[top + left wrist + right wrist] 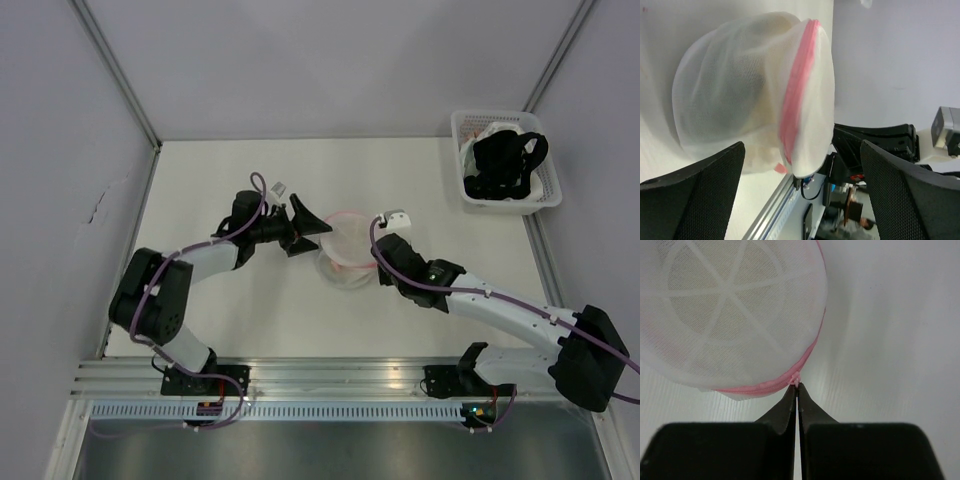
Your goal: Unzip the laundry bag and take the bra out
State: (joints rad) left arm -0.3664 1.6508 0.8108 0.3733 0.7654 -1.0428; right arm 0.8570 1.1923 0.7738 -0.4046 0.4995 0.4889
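Note:
The laundry bag (pixel 345 250), a round white mesh pouch with pink zipper trim (pixel 797 85), lies mid-table between both arms. My left gripper (pixel 312 228) stands open at the bag's left side. In the left wrist view its fingers (pixel 705 190) are spread wide, with the bag (pixel 750 85) just ahead of them. My right gripper (pixel 798 386) is shut on the pink zipper pull (pixel 796 379) at the rim of the bag (pixel 730 310). From above, the right gripper (pixel 378 268) sits at the bag's right edge. The bra is hidden; only a dim shape shows through the mesh.
A white plastic basket (pixel 548 195) holding a black strappy garment (pixel 505 160) stands at the back right corner. A metal rail (pixel 330 375) runs along the near table edge by the arm bases. Grey walls close the table in at the back and sides.

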